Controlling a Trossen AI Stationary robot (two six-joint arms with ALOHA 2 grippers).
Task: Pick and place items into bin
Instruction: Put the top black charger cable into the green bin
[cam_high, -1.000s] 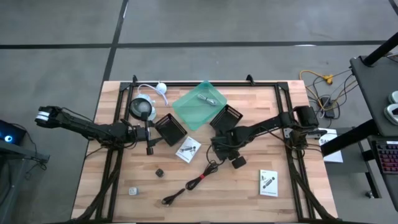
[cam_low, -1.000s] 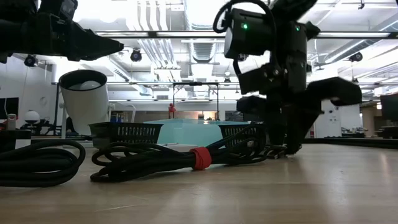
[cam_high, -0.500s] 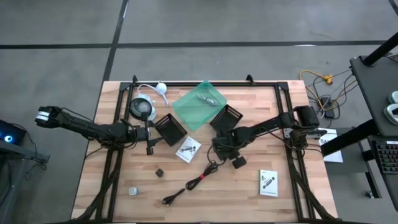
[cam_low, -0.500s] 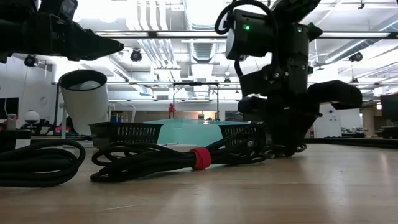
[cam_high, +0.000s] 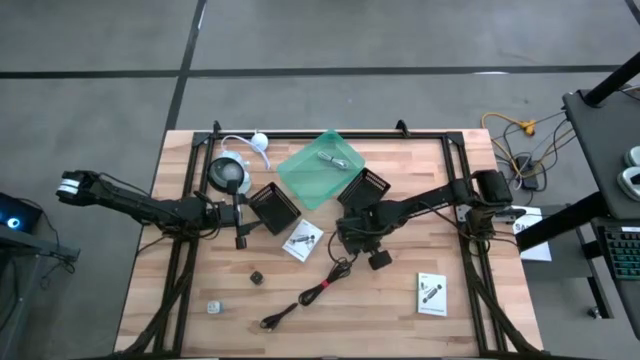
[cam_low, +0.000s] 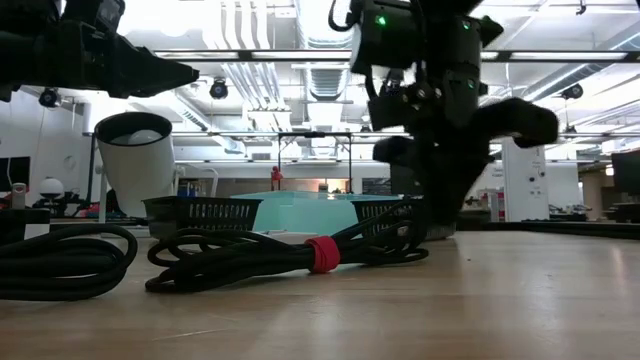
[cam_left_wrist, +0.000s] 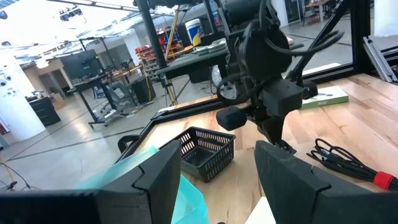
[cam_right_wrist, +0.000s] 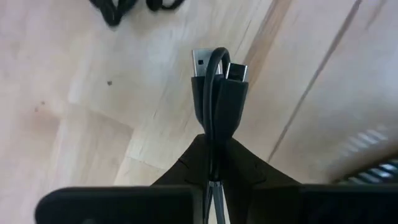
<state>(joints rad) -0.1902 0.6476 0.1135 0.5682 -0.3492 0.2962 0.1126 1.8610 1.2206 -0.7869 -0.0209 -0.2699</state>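
The black cable (cam_high: 310, 295) with a red tie (cam_low: 322, 254) lies in the table's near middle. My right gripper (cam_high: 350, 243) is shut on a separate short cable, whose two plugs (cam_right_wrist: 214, 81) stick out past the fingertips. My left gripper (cam_high: 240, 228) hangs open at the left, holding nothing; its fingers frame the left wrist view. The green bin (cam_high: 320, 170) sits at the far middle with silvery pieces inside. One white packet (cam_high: 302, 240) lies flat beside the cable and another (cam_high: 432, 293) at the near right. Near the left front lie a tiny black cube (cam_high: 256, 277) and a pale piece (cam_high: 213, 307). My right gripper pinches the short cable between its two fingers, just behind the two connectors. The fingers (cam_low: 440, 205) come from above, pointing down. The held cable (cam_low: 405, 225) is raised a little, while the tied bundle lies on the table.
Two black mesh baskets (cam_high: 273, 207) (cam_high: 363, 190) flank the bin's near side. A white cup-like lamp (cam_high: 230, 175) with a white cord stands at the far left. Bare wood shows along the table's near edge and the right side.
My right gripper has shut on a separate short cable and has shifted a little toward the table's left, drawing it slightly up. The red-tied cable has stayed where it was.
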